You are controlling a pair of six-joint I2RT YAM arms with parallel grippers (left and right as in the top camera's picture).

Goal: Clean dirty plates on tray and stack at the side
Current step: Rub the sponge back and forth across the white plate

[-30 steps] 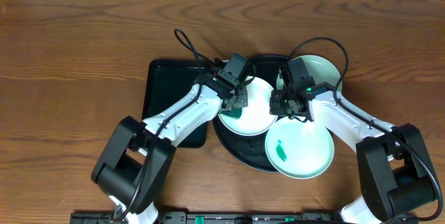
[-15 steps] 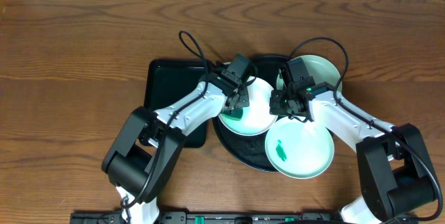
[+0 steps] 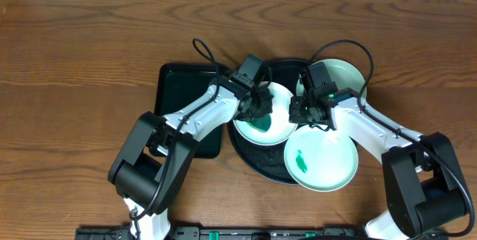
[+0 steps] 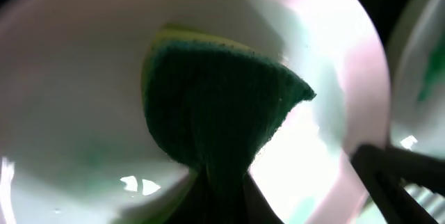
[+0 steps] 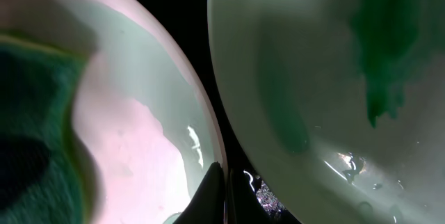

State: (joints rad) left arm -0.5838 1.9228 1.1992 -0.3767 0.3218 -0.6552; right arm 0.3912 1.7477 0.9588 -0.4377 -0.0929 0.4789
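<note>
Green sponge (image 4: 215,106) clamped in the left claw (image 3: 257,110) pressed on the white plate (image 3: 280,125) on the round black tray (image 3: 257,162) — scrubbing in hand. Right claw (image 3: 305,111), clenched, pinched its rim. Next, likely — lift it aside to the worktop (image 3: 74,61).

Overhead: tray (image 3: 261,162) mostly covered by plates (image 3: 320,162); left gripper (image 3: 257,107) hides left side of white plate (image 3: 282,124).
Left wrist: sponge (image 4: 215,106) cut off at bottom edge; plate blurred, cropped except at right.
Right wrist: both plates cropped, sponge a blur.
</note>
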